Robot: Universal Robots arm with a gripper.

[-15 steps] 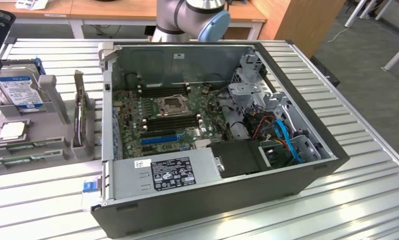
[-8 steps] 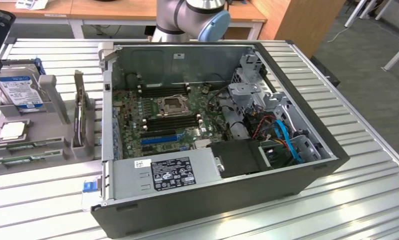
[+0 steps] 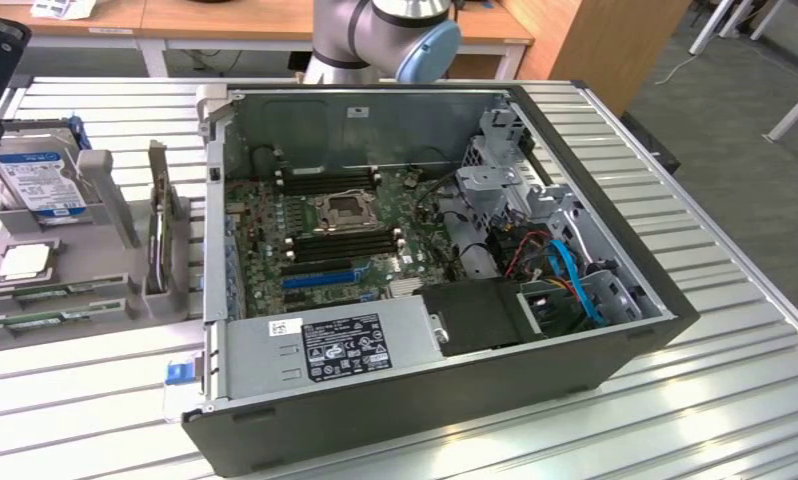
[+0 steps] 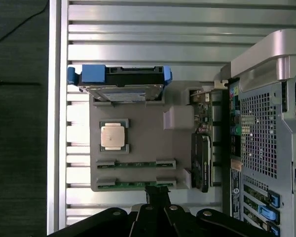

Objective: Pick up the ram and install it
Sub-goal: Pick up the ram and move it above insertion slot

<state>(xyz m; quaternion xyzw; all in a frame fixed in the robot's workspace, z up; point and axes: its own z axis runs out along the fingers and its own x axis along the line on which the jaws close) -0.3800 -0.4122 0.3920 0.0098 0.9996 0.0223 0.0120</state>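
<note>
the gripper (image 4: 157,191) sits closest to the wrist camera, its black body low in the foreground and its two slim fingers pressed together with nothing seen between them. just past the fingertips along the line of sight lies the ram (image 4: 135,183), a thin green stick held between two grey end clips on the grey holder (image 4: 143,138), along the holder's edge farthest from the hard drive (image 4: 121,79). a second green stick (image 4: 135,163) lies parallel just beside it, between the ram and the processor chip (image 4: 113,136). the fingertips line up with the ram's right end, near the right end clip, and its long axis runs square across the direction the fingers point, parallel to the hard drive's long side. whether the tips touch the stick or hang above it cannot be told. in the exterior view the ram (image 3: 26,322) lies at the holder's near edge, on the exterior view's left, well apart from the open computer case (image 3: 639,330) on the exterior view's right. its long axis there runs roughly left to right, which looks close to parallel with the black memory slots (image 3: 339,240) on the motherboard.
</note>
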